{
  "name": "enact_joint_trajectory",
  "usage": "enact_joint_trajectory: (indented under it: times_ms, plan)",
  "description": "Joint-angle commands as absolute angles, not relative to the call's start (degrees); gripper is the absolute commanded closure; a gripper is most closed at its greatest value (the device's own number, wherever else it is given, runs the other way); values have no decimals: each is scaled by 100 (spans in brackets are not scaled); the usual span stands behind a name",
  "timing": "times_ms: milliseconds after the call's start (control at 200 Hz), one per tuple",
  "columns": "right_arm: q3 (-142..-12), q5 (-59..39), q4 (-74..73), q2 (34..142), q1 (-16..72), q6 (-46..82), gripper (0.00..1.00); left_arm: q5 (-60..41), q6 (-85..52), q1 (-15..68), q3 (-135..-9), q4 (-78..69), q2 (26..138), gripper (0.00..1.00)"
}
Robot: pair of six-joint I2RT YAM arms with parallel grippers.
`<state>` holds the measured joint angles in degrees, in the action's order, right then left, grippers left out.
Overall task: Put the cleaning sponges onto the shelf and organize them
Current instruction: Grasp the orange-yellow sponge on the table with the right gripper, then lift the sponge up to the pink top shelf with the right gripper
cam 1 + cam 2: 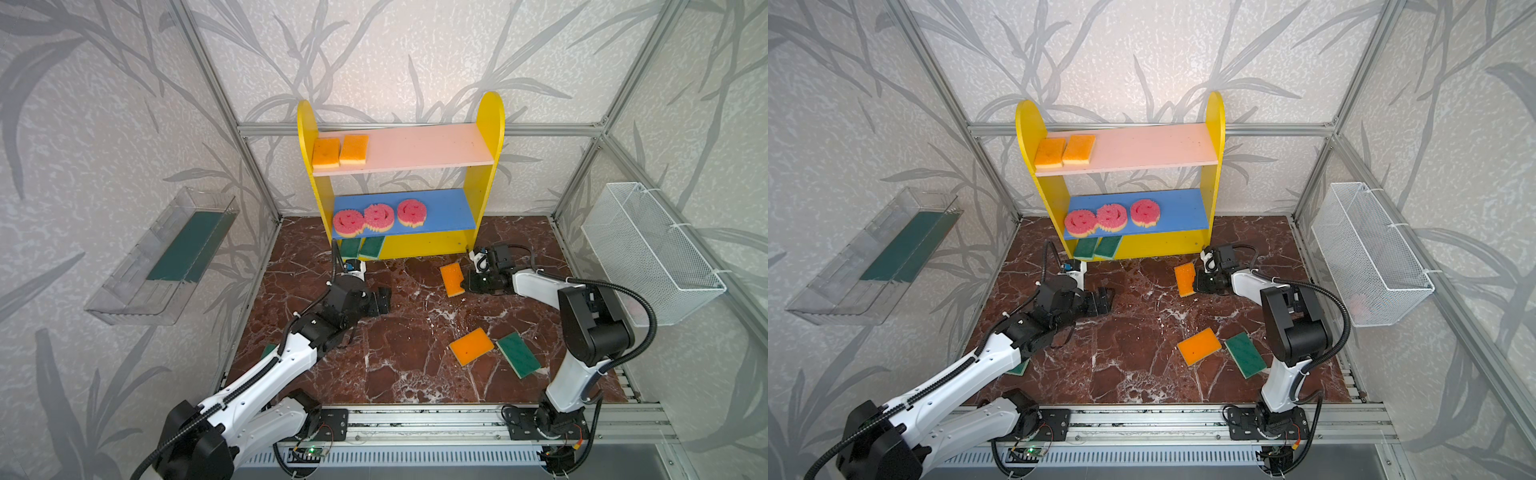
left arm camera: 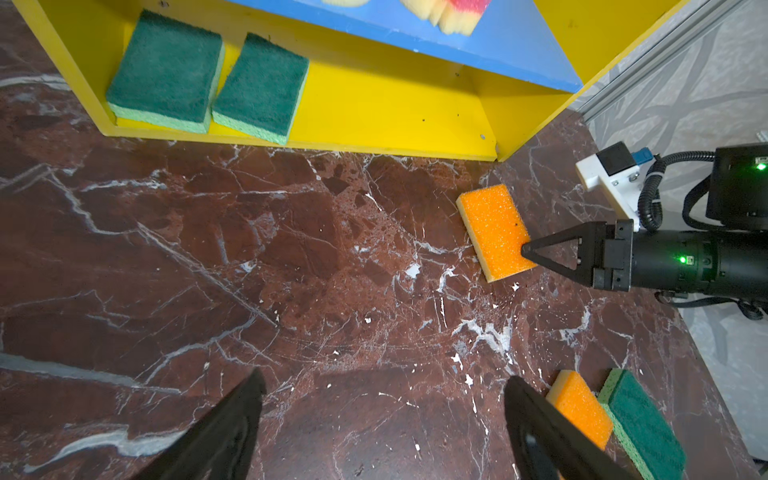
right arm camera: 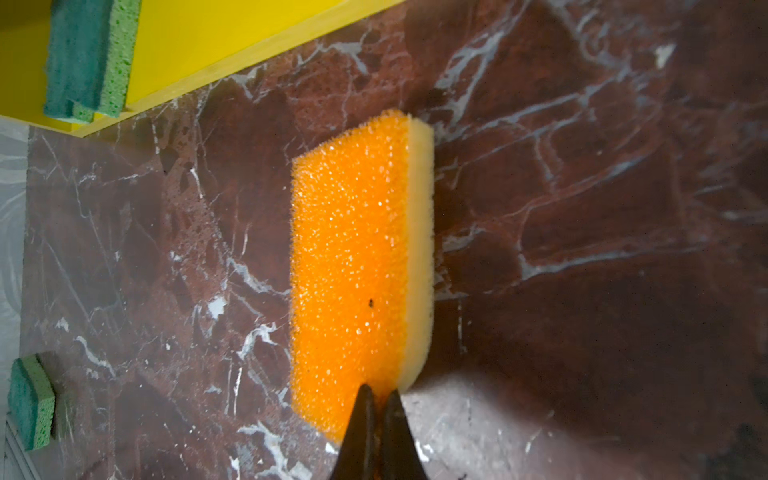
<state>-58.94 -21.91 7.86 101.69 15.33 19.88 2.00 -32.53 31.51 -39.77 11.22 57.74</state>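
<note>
The shelf [image 1: 490, 124] stands at the back. Its pink board carries two orange sponges [image 1: 326, 153], its blue board three pink smiley sponges [image 1: 376, 216], and its yellow base two green sponges [image 2: 166, 70]. My right gripper [image 3: 379, 392] is shut on the near end of a third orange sponge [image 3: 353, 257], pinching it thin just in front of the shelf's right side. My left gripper [image 2: 384, 380] hangs open over bare floor, left of the middle. Another orange sponge [image 1: 471, 345] and a green sponge [image 1: 518, 354] lie at the front right. One green sponge [image 1: 268, 350] peeks out beneath my left arm.
A clear plastic tray [image 1: 124, 299] holding a long dark green strip [image 1: 187, 245] hangs on the left wall. A white wire basket [image 1: 648, 253] hangs on the right wall. Metal frame posts stand at the corners, and a rail [image 1: 415, 419] runs along the front.
</note>
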Motion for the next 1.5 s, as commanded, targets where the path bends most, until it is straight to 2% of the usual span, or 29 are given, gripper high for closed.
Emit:
enact_joint_trajectory:
  times_ms: [0, 270, 540, 730, 1289, 1374, 1494]
  plan:
    - [-6007, -2099, 1106, 9560, 1774, 1837, 100, 420, -3188, 3089, -4219, 1414, 5652, 8]
    - [-7173, -1969, 1731, 8927, 2433, 1517, 100, 411, -3063, 2921, -4441, 1756, 5494, 8]
    - [-8950, -2078, 1619, 9123, 2861, 1470, 100, 396, -2898, 2724, -4543, 2040, 5341, 8]
    - [-10536, -2183, 1868, 9745, 3027, 1379, 100, 326, -2838, 2591, -4535, 2157, 5221, 8]
    - [-15982, -2383, 3160, 13077, 3089, 1880, 100, 106, -2848, 2569, -4552, 2160, 5489, 8]
    - [-16404, -2373, 3087, 13386, 3094, 2078, 100, 75, -2841, 2566, -4579, 2162, 5515, 8]
    - [-16373, -2367, 2627, 13517, 3087, 2387, 100, 19, -2848, 2565, -4583, 2161, 5540, 8]
